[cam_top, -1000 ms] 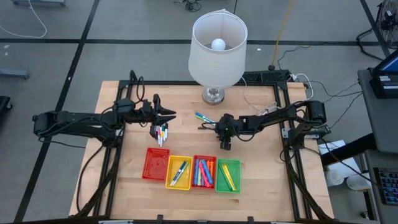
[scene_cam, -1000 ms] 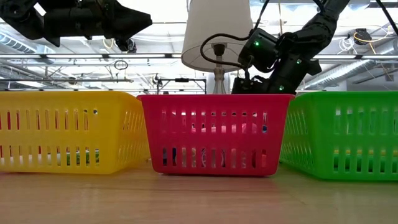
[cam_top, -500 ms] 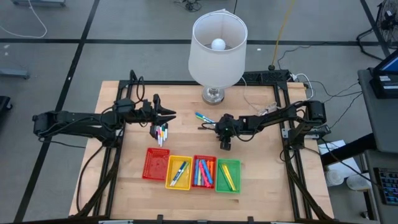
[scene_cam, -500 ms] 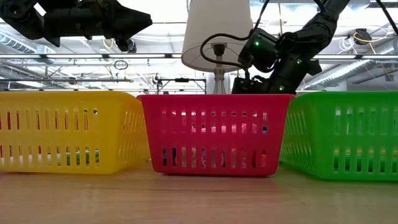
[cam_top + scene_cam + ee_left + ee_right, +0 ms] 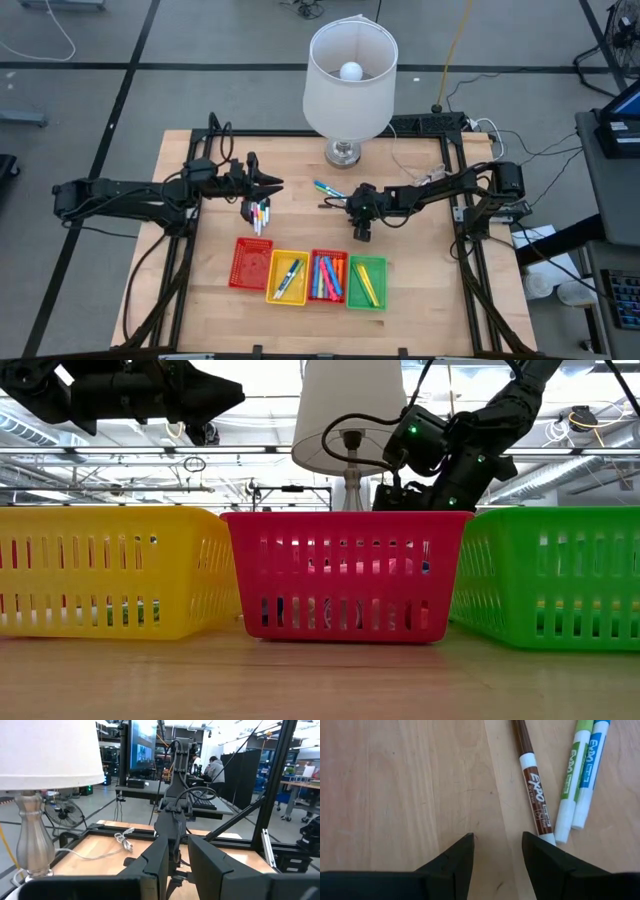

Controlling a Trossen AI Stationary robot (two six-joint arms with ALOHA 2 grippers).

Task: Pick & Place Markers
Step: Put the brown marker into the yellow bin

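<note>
**Idling over the counter, both tools empty, markers part sorted**

Nearest the front edge of the counter [image 5: 425,305] sits a row of four mesh trays, touching side by side. From the left arm's side they are the left red tray [image 5: 250,262], the yellow tray [image 5: 272,278], the middle red tray [image 5: 313,262] and the green tray [image 5: 380,275].
- The yellow tray holds the blue and green markers [image 5: 289,277].
- The middle red tray holds the mixed markers [image 5: 328,276] in pink, blue and orange.
- The green tray holds the yellow-green markers [image 5: 364,285].

Just behind the middle red and green trays, the right tool [image 5: 361,233] points down at the counter. Its jaws stand well apart with only bare wood between them [image 5: 497,840], so it grips nothing. Close past its fingers [image 5: 455,865] lie three loose pens on the wood: the brown marker [image 5: 532,785], the green marker [image 5: 570,780] and the blue marker [image 5: 587,770]. The green and blue ones lie side by side and touching. The brown one lies just apart from them.

Farther back on the left arm's side, the marker cluster [image 5: 260,215] lies on the counter behind the left red tray. The left tool [image 5: 272,184] is raised well above the counter and points toward the middle. Its jaws show a narrow gap [image 5: 178,841] with nothing visible in it.

At the back edge stands the lamp [image 5: 350,80].
</note>
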